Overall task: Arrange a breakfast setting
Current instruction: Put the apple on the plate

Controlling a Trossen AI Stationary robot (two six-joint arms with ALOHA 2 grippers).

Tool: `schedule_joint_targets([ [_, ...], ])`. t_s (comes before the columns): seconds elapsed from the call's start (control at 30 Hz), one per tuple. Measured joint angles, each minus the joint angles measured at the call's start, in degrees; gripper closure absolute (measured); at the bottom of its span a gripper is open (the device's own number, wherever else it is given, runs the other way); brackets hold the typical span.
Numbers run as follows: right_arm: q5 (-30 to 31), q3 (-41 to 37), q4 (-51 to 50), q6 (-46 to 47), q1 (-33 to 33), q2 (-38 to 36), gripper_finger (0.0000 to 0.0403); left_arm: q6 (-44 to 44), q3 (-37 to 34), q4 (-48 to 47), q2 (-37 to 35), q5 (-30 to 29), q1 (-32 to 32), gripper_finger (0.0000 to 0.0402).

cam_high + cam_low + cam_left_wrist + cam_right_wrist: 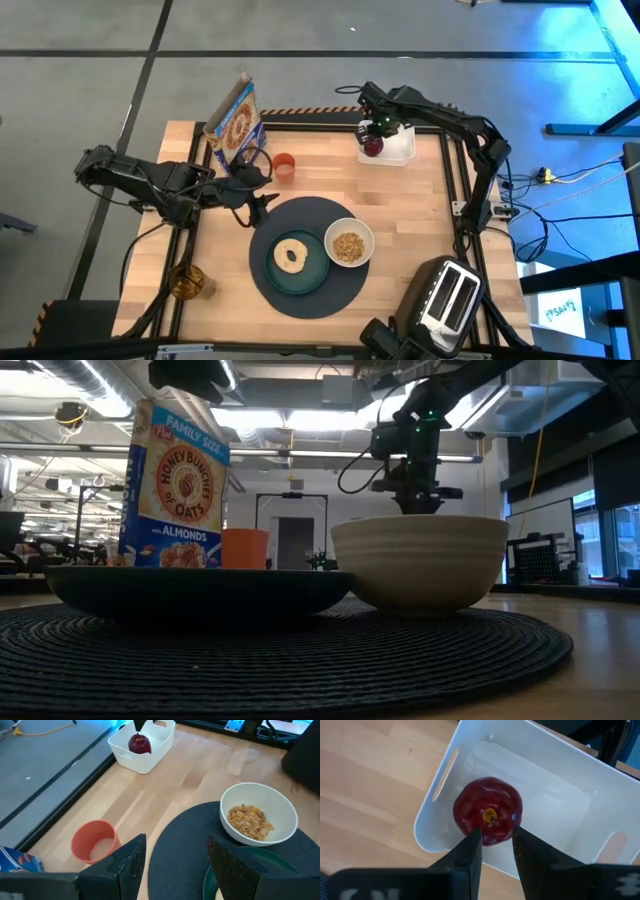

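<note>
Right gripper (493, 845) hangs over the white container (560, 805) at the table's far edge, fingers narrowly parted above the apple (487, 817), apparently not yet gripping it. Left gripper (175, 862) waits open beside the placemat (270, 225).

Nearest, the plate (320, 275) carries the bagel (292, 256), lying flat; the bowl (349, 242) holds cereal. Farther off, the cup (284, 167) stands off the mat beside the cereal box (235, 120). The apple sits stem-up, axis vertical. I judge it, the cup and an unseen spoon remain.
</note>
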Motion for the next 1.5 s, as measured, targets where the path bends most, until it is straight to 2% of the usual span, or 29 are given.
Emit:
schedule_joint_targets([
  [0.17, -1.35, 0.00, 0.67, 5.18, 0.73, 0.00, 0.0306, -0.42, 0.00, 0.04, 0.00, -0.08, 0.00, 0.0195],
  [0.47, 0.72, 0.00, 3.67, 17.86, 0.96, 0.00, 0.0306, -0.13, 0.00, 0.13, 0.00, -0.28, 0.24, 0.0195],
  [0.8, 3.43, -0.83, 2.61, 41.33, 1.84, 0.80, 0.0306, -0.22, 0.00, 0.16, 0.00, -0.33, 1.44, 0.0195],
  [1.5, 5.74, -0.88, 3.42, 44.87, 1.39, 2.54, 0.0306, 1.87, 0.00, 0.07, 0.00, -0.22, 1.44, 0.0195],
])
